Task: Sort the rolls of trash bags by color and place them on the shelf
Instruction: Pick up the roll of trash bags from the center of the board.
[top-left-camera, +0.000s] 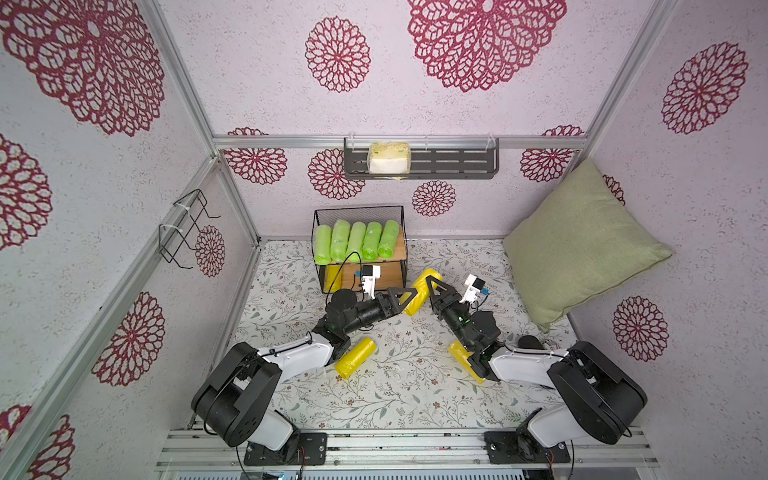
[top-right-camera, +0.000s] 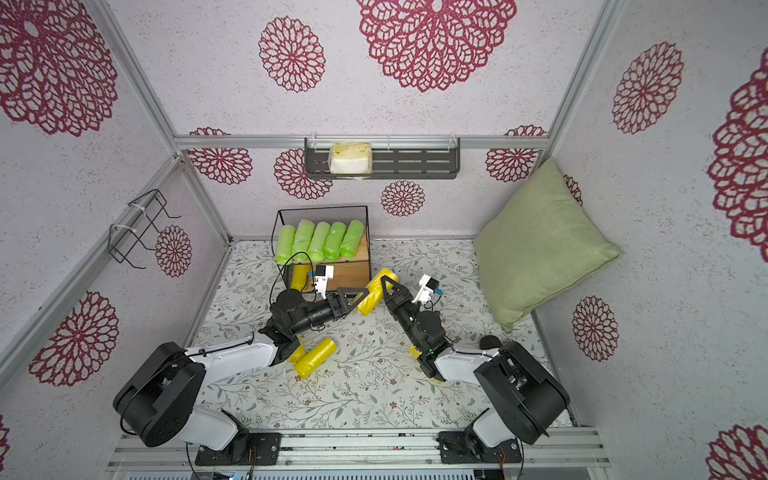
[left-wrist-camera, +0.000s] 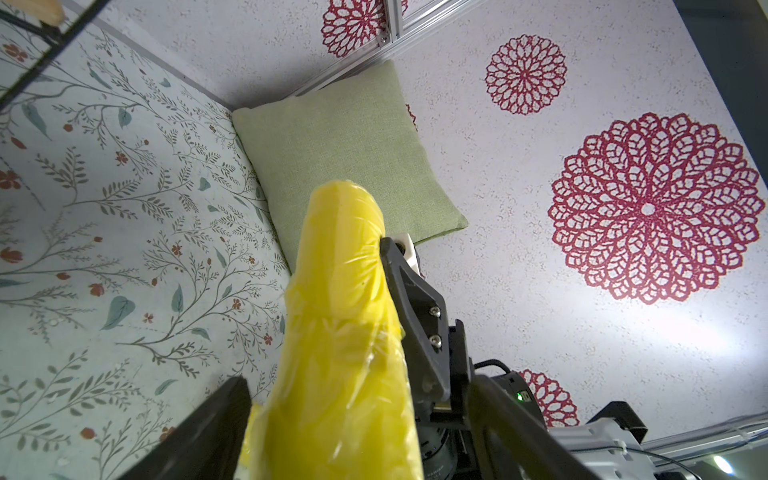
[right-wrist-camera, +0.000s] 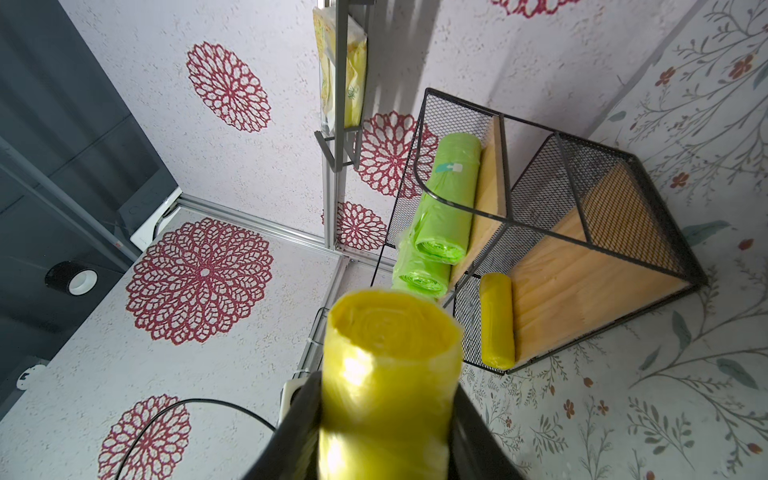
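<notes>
Arms are bent inward, the left arm (top-left-camera: 291, 353) and the right arm (top-left-camera: 521, 363) both pointed at one spot just in front of the shelf (top-left-camera: 392, 274). There a yellow roll (top-left-camera: 428, 277) is clamped in the narrow right gripper (right-wrist-camera: 384, 419), while the left gripper (left-wrist-camera: 357, 386) is set wide around it and a real grip cannot be confirmed. Green rolls (top-left-camera: 356, 241) are laid on the shelf's upper board; a second yellow roll (top-left-camera: 459, 351), farther from the shelf, is half hidden under the right arm.
</notes>
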